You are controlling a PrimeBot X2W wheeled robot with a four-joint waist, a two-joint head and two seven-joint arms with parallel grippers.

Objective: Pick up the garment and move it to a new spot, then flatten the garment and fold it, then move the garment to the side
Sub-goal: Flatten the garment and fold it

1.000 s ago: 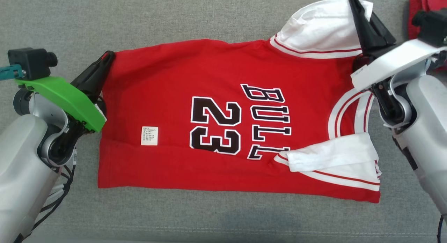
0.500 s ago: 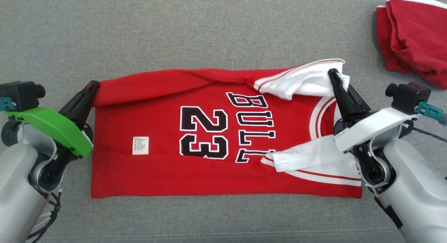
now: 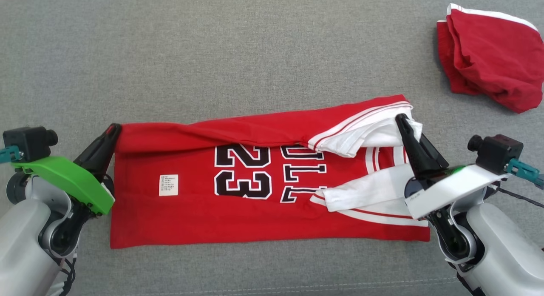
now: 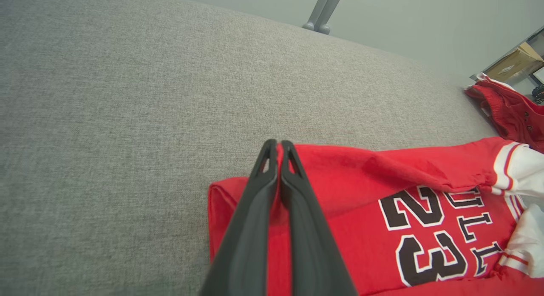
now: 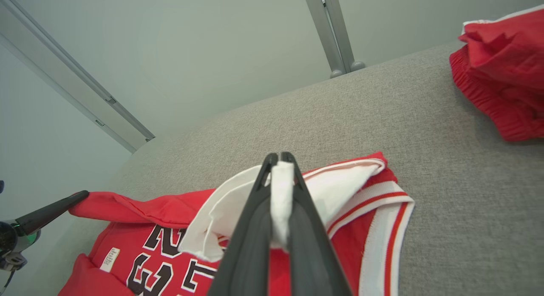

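Count: one garment (image 3: 191, 215), a red knit jersey, lies across the middle of the grey woven surface (image 3: 212, 53). Its far long edge is folded toward the near edge, partly covering the black, white-outlined "23" and lettering. It has two white sleeves with red-striped trim at its right end, the upper sleeve (image 3: 365, 136) and the lower sleeve (image 3: 365, 192). One small white rectangular label (image 3: 168, 185) sits near its left end. There are two grippers, each with two long, dark, tapering fingers. The left gripper (image 3: 113, 129) is pressed together on the garment's folded left corner. The right gripper (image 3: 400, 118) is pinching the upper sleeve. One second red garment (image 3: 488, 58), crumpled and white-trimmed, lies well apart at far right.
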